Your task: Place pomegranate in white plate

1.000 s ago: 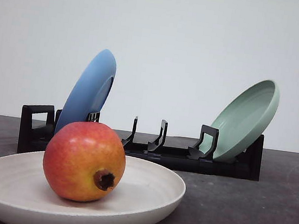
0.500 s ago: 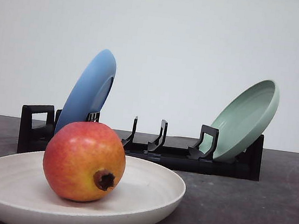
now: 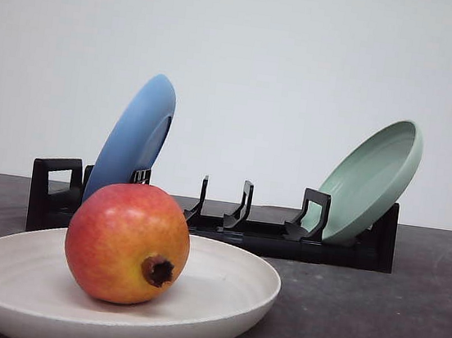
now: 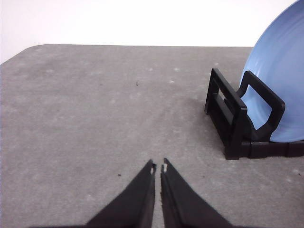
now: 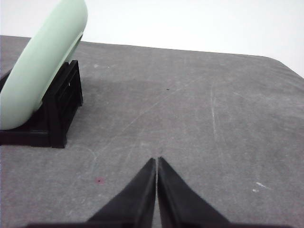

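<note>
The pomegranate [image 3: 127,243] is sitting inside the white plate [image 3: 226,305], about at the plate's middle, near the front of the table, with its dark dried crown poking toward the camera. Comparing the front view with a second ago and half a second ago, nothing has budged: fruit, plate, rack, all in the same spots. To me that reads as the job being done and everything settled, no rolling.

The fruit is round with smooth glossy skin, red fading into orange-yellow. The plate is shallow and matte cream with a raised rim and faint rings on its surface, way wider than the fruit.

Behind them is a black plastic dish rack [image 3: 235,226] with upright dividers. A blue plate [image 3: 135,136] leans in its left end, a pale green plate [image 3: 373,179] in its right end, both looking smooth and matte. The table [image 3: 372,319] is dark grey and a bit scuffed.

The left gripper [image 4: 158,168] has its dark pointed fingers nearly together, just a sliver between the tips, pinching nothing, over bare table just left of the rack. The right gripper [image 5: 156,160] is pressed together, also empty, off to the right of the rack.
</note>
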